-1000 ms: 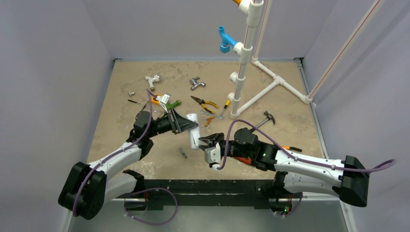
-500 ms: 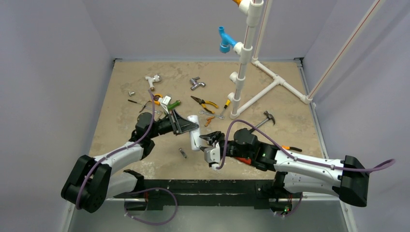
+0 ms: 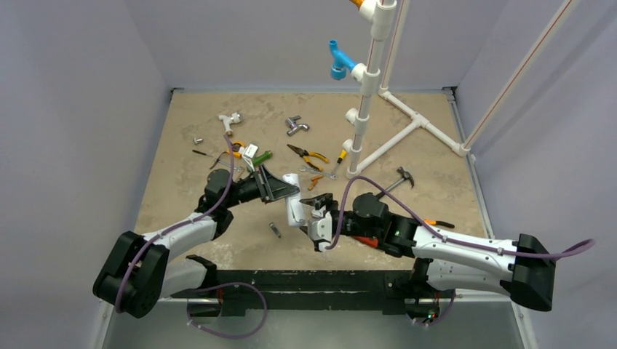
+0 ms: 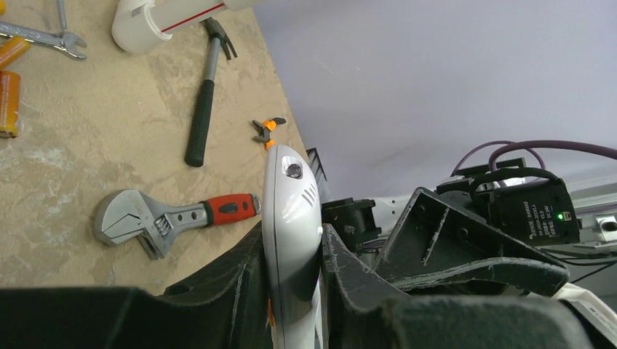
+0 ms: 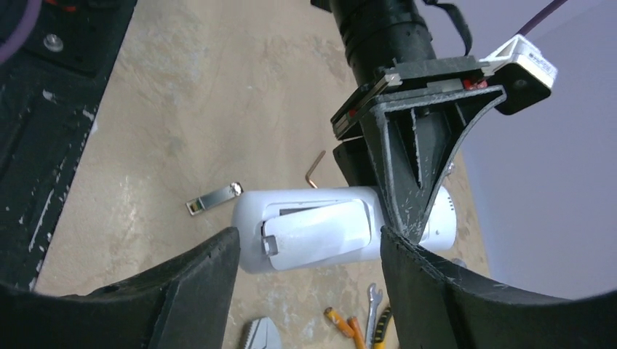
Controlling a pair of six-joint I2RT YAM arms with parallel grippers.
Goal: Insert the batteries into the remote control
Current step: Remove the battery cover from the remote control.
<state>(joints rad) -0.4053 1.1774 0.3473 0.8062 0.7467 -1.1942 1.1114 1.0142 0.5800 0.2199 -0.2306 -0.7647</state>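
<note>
My left gripper (image 3: 282, 190) is shut on one end of the white remote control (image 3: 293, 201) and holds it off the table. In the left wrist view the remote (image 4: 289, 211) stands edge-on between the fingers. In the right wrist view its plain back (image 5: 429, 218) faces the camera, with the battery cover (image 5: 320, 236) sitting askew on it and a dark gap along its top edge. My right gripper (image 5: 307, 243) is open and its fingers stand either side of the remote's free end, apart from it. Two orange batteries (image 5: 345, 321) lie side by side on the table beyond, and also show in the top view (image 3: 314, 182).
A silver USB stick (image 5: 211, 198) and a small hex key (image 5: 314, 169) lie under the remote. A red-handled adjustable wrench (image 4: 174, 217), a hammer (image 4: 204, 94), orange pliers (image 3: 309, 154) and a spanner lie around. A white PVC pipe frame (image 3: 367, 109) stands at the back right.
My right gripper has opened wider at the remote's free end. My left gripper has barely moved the remote, still holding it.
</note>
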